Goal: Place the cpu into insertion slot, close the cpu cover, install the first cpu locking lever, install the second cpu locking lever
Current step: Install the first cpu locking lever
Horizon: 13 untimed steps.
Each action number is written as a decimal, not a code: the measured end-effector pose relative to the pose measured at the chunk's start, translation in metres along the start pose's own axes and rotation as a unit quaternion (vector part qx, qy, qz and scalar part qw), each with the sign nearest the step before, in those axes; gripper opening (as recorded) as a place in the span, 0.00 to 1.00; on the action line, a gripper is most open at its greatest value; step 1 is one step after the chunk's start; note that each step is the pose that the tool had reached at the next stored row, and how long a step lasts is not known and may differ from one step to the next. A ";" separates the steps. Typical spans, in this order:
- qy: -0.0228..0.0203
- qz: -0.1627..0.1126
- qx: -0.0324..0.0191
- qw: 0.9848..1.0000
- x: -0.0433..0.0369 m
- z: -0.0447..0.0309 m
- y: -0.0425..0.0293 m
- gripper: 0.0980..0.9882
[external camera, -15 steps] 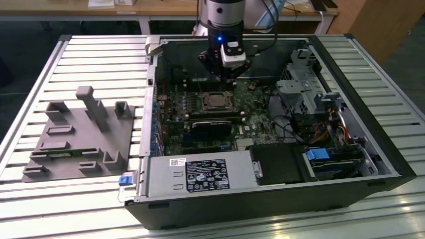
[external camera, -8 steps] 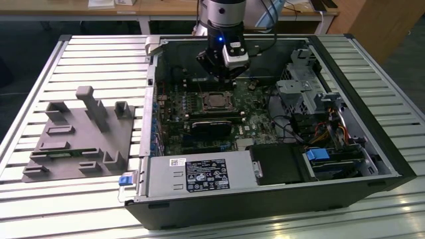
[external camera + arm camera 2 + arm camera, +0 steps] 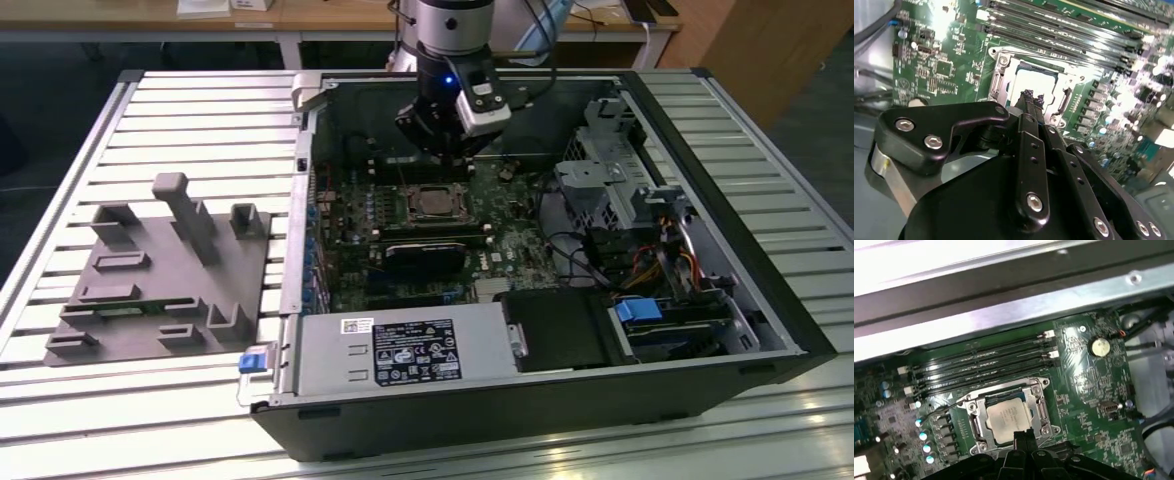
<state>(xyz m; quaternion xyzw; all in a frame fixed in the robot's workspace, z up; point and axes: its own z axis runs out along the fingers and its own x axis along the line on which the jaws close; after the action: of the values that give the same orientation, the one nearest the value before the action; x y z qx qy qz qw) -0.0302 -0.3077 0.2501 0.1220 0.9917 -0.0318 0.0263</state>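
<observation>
The cpu point(image 3: 1008, 417) shows its dull silver top inside the insertion slot point(image 3: 437, 203) on the green board. The cpu cover point(image 3: 1041, 409), a silvery frame, lies flat around it. In the second wrist view the cpu point(image 3: 1037, 79) and cover point(image 3: 1000, 84) sit just beyond my fingertips. A thin wire lever point(image 3: 985, 394) runs along the socket's side next to the memory slots; whether it is latched I cannot tell. My gripper point(image 3: 1022, 435) hangs a little above the socket's edge, shut and holding nothing. It also shows in the exterior view point(image 3: 449, 150) and the second wrist view point(image 3: 1032, 95).
Long black memory slots point(image 3: 979, 365) lie beside the socket. A black heatsink block point(image 3: 427, 258) sits on its other side. Case walls, a drive cage point(image 3: 601, 180) and cables point(image 3: 627, 265) crowd the exterior view's right. A grey fixture point(image 3: 160, 270) stands outside the case.
</observation>
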 end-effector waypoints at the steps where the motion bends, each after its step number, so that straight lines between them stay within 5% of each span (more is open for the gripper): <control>1: 0.000 -0.009 0.000 1.000 0.0000 0.0001 0.0000 0.01; 9: -0.004 -0.080 -0.005 0.997 0.0002 0.0008 0.0000 0.01; 13: -0.005 -0.089 -0.005 0.996 0.0075 0.0008 -0.0018 0.01</control>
<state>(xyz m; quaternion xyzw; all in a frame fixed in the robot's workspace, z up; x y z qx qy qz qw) -0.0378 -0.3078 0.2490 0.0329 0.9986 -0.0294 0.0290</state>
